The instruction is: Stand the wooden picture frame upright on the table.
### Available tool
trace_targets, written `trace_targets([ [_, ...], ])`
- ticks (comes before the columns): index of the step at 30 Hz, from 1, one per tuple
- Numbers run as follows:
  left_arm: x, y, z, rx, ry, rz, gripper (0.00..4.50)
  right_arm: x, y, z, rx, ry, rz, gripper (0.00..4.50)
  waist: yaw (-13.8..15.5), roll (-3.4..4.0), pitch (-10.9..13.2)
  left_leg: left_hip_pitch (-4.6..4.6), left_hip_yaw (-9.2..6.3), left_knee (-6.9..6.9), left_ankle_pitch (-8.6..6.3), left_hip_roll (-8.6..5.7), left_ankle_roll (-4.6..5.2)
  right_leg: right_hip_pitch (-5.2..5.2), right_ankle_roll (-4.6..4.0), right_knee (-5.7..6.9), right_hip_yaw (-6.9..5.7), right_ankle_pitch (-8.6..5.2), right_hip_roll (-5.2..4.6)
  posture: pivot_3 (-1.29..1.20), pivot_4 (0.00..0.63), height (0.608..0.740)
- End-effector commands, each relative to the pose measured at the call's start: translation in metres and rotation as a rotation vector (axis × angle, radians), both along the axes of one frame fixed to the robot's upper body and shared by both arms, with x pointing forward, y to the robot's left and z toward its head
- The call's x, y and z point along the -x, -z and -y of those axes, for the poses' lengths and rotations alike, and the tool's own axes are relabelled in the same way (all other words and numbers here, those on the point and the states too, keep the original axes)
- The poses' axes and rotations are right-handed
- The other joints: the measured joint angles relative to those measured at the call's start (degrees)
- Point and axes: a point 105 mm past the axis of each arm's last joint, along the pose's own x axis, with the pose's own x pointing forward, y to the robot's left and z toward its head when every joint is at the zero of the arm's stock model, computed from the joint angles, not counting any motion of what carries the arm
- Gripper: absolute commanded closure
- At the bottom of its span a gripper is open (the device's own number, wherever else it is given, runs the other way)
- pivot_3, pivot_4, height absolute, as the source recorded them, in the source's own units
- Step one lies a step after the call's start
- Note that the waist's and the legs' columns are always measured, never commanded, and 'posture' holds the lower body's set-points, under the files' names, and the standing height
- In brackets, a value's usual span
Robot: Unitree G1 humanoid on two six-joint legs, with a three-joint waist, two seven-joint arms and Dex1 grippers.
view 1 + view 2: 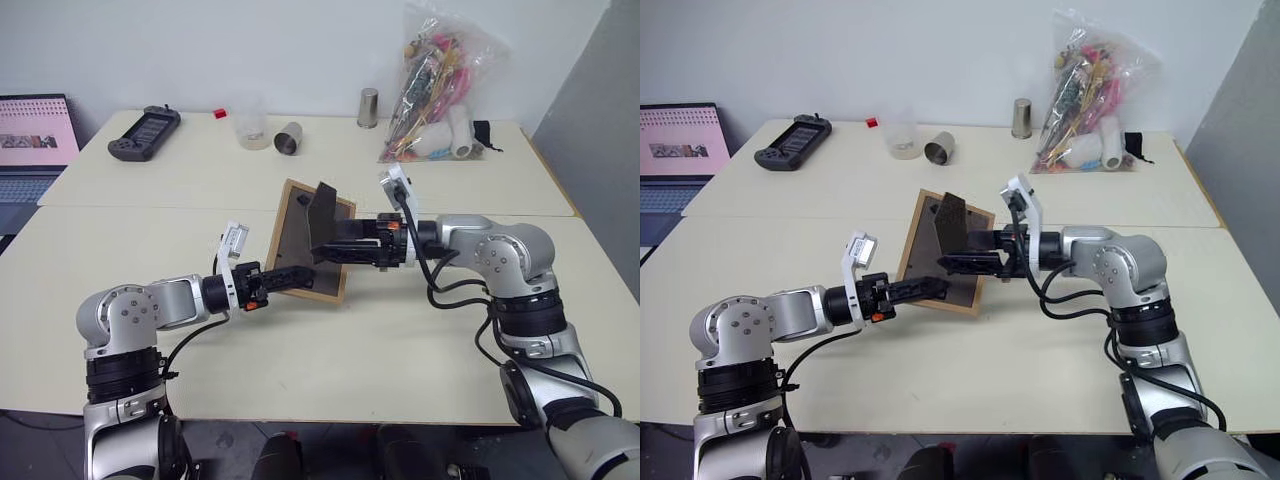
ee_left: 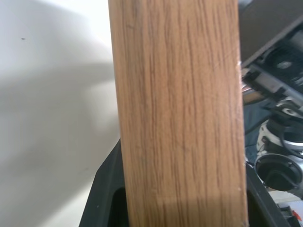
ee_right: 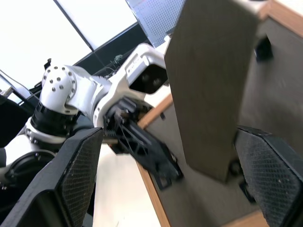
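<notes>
Both arms are built of rounded silver-grey shells joined by black rings. The left arm (image 1: 135, 320) has a round shoulder cap dotted with small screws; the right arm (image 1: 510, 265), at the right of the head views, has loose black cables looping along it. Each wrist carries a small white block, and the fingers (image 3: 78, 177) are black with a fine dimpled texture.

— From where do the two head views look?
— High, forward and down over the table (image 1: 560, 205); both share one scene, slightly offset.
— And the wrists?
— The left sits right against the wooden picture frame (image 2: 177, 113), its edge running down the centre. The right faces the frame's back, the left gripper (image 3: 151, 163) at lower centre.
</notes>
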Motion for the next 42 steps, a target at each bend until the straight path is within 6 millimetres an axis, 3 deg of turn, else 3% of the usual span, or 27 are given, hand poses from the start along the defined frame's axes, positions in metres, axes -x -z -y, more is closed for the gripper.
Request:
trace_targets([
  [1, 0.007, -0.018, 0.003, 0.054, 0.045, 0.028, 3.21, -0.006, 0.008, 0.034, 0.103, 0.061, 0.134, 0.02, 0.05, 0.0, 0.0, -0.01, 0.0, 0.0, 0.0, -0.01, 0.0, 0.0, 0.0, -0.03, 0.0, 0.0, 0.0, 0.0, 0.15, 0.74],
  [6, 0.016, -0.016, 0.003, 0.113, 0.095, -0.05, 3.21, -0.007, 0.038, 0.085, 0.355, 0.069, 0.385, 0.02, 0.31, -0.03, 0.02, -0.15, 0.0, -0.03, -0.01, -0.02, 0.0, 0.06, 0.11, -0.44, -0.05, 0.05, -0.03, 0.0, 0.15, 0.74],
  [9, 0.02, -0.015, 0.003, 0.153, 0.136, -0.11, 3.21, -0.023, 0.048, 0.098, 0.476, 0.116, 0.723, 0.02, -0.3, -0.05, 0.03, -0.16, 0.03, -0.05, -0.01, -0.01, 0.0, 0.07, 0.17, -0.55, 0.01, 0.09, -0.04, 0.0, 0.15, 0.74],
  [13, 0.017, -0.024, 0.007, 0.23, 0.166, -0.153, 3.21, -0.03, 0.045, 0.088, 0.506, 0.135, 1.228, 0.02, -0.93, -0.07, 0.05, -0.05, 0.07, -0.06, 0.0, 0.01, 0.0, 0.09, 0.25, -0.5, 0.09, 0.14, -0.03, 0.0, 0.15, 0.74],
  [16, 0.016, -0.027, 0.013, 0.268, 0.163, -0.17, 3.21, -0.024, 0.029, 0.071, 0.438, 0.15, 1.562, 0.02, -0.94, -0.09, 0.06, -0.05, 0.08, 0.0, 0.01, 0.0, -0.02, 0.1, 0.27, -0.46, 0.12, 0.17, -0.04, 0.0, 0.15, 0.74],
  [19, 0.019, -0.028, 0.02, 0.294, 0.147, -0.192, 3.21, -0.015, 0.022, 0.054, 0.342, 0.144, 1.741, 0.02, -0.88, -0.09, 0.06, -0.05, 0.08, 0.02, 0.08, -0.03, -0.15, 0.1, 0.26, -0.43, 0.15, 0.18, -0.11, 0.0, 0.15, 0.74],
  [27, 0.027, -0.028, 0.026, 0.299, 0.134, -0.183, 3.21, -0.02, 0.025, 0.03, 0.288, 0.123, 1.929, 0.02, 0.15, -0.09, 0.05, 0.03, 0.07, 0.11, 0.15, -0.1, -0.27, 0.11, 0.23, -0.25, 0.16, 0.18, -0.12, 0.0, 0.15, 0.74],
  [30, 0.029, -0.027, 0.027, 0.298, 0.131, -0.177, 3.21, -0.022, 0.026, 0.029, 0.278, 0.116, 1.936, 0.5, 0.21, -0.09, 0.05, 0.03, 0.08, 0.12, 0.15, -0.12, -0.27, 0.12, 0.23, -0.25, 0.19, 0.18, -0.12, 0.0, 0.15, 0.74],
  [39, 0.033, -0.024, 0.025, 0.292, 0.117, -0.171, 3.21, -0.025, 0.027, 0.031, 0.274, 0.119, 1.966, 2.82, 0.1, -0.09, 0.05, 0.03, 0.08, 0.12, 0.15, -0.12, -0.26, 0.13, 0.22, -0.24, 0.2, 0.18, -0.12, 0.0, 0.15, 0.74],
  [42, 0.032, -0.024, 0.025, 0.294, 0.11, -0.171, 3.21, -0.024, 0.027, 0.031, 0.267, 0.115, 1.979, 3.03, 0.07, -0.09, 0.05, 0.05, 0.07, 0.12, 0.15, -0.11, -0.25, 0.13, 0.22, -0.23, 0.2, 0.18, -0.12, 0.0, 0.15, 0.74],
])
